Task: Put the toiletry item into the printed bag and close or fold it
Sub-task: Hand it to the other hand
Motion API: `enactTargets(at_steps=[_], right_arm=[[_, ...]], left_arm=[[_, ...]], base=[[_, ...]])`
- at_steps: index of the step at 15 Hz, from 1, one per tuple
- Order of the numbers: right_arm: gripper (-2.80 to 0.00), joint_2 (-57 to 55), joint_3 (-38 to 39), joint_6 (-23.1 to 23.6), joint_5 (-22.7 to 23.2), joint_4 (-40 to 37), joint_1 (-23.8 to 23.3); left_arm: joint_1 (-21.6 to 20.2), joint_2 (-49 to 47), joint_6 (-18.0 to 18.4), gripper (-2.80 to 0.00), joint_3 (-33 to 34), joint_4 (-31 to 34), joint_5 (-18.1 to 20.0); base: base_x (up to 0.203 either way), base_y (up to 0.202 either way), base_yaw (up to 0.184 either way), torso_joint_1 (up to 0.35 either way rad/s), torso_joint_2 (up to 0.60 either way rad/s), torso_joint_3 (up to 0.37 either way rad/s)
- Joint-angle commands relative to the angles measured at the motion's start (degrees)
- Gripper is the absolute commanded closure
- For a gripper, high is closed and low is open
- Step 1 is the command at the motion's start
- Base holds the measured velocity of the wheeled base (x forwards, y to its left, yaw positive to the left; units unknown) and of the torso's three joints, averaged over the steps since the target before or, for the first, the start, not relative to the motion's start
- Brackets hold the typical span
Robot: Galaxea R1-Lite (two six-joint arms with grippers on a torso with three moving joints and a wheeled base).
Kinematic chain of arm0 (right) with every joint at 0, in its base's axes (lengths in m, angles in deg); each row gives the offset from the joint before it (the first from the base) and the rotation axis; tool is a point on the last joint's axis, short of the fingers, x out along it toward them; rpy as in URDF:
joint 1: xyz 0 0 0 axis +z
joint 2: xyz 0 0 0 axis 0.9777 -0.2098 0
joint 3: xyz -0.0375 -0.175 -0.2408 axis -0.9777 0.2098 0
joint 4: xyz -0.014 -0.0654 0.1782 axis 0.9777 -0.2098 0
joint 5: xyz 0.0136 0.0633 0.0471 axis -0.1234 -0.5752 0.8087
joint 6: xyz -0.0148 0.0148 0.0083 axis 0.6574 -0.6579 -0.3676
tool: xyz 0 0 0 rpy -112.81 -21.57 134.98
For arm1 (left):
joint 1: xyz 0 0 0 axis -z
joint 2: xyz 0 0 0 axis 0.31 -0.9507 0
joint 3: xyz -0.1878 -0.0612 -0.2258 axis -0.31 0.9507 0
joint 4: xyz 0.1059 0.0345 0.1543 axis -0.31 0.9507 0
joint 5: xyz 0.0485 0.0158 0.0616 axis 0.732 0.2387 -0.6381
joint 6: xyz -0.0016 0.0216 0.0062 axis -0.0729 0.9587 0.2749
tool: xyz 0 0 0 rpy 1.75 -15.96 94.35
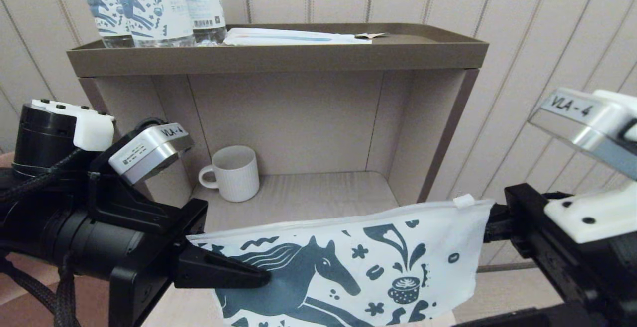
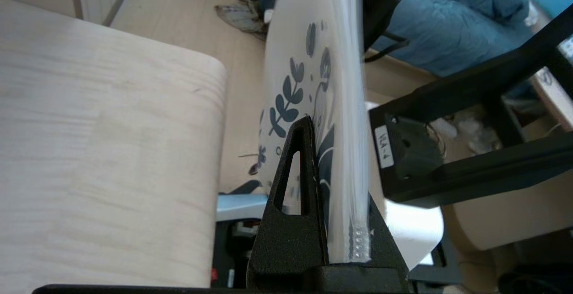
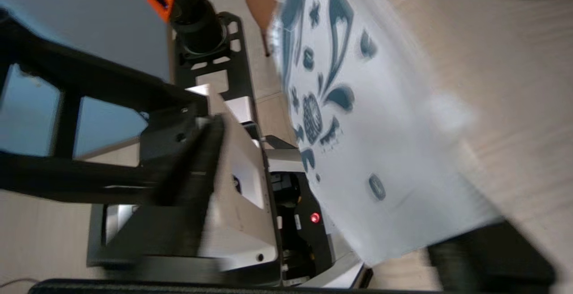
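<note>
The printed bag point(image 1: 398, 247) hangs in the air in front of the shelf, horse print facing me and its white zip slider point(image 1: 464, 201) at the top right corner. My left gripper point(image 1: 264, 277) is shut on the bag's left end; the left wrist view shows the bag point(image 2: 295, 61) edge-on, pinched in that gripper point(image 2: 335, 159). My right gripper point(image 1: 497, 222) sits at the bag's right edge, just below the slider. Seen from the right wrist, the right gripper point(image 3: 331, 186) stands open, fingers wide apart, with the bag's end point(image 3: 403, 142) lying between them. The toiletry item is out of view.
A brown shelf unit point(image 1: 278, 58) stands behind the bag. Its top tray holds clear bottles with horse-print labels point(image 1: 149, 8) and a long flat white packet point(image 1: 293, 37). A white ribbed mug point(image 1: 234, 172) sits in the lower compartment, left of centre.
</note>
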Motion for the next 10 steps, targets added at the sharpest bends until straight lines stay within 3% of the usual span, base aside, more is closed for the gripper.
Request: enactTargets(at_steps=[1,10], right_arm=[[0.00,0.5,0.1,0.2,0.2,-0.1,0.5],[0.00,0.6,0.8,0.6,0.5,0.0,0.9]], left_arm=[[0.0,-0.3,0.3,0.00,0.2,0.0,0.4],[0.0,1.5,-0.1,0.00,-0.4,0.0,0.3]], base=[[0.000,0.000,0.000,0.000,0.00,0.000],[0.000,0.000,0.000,0.000,0.00,0.000]])
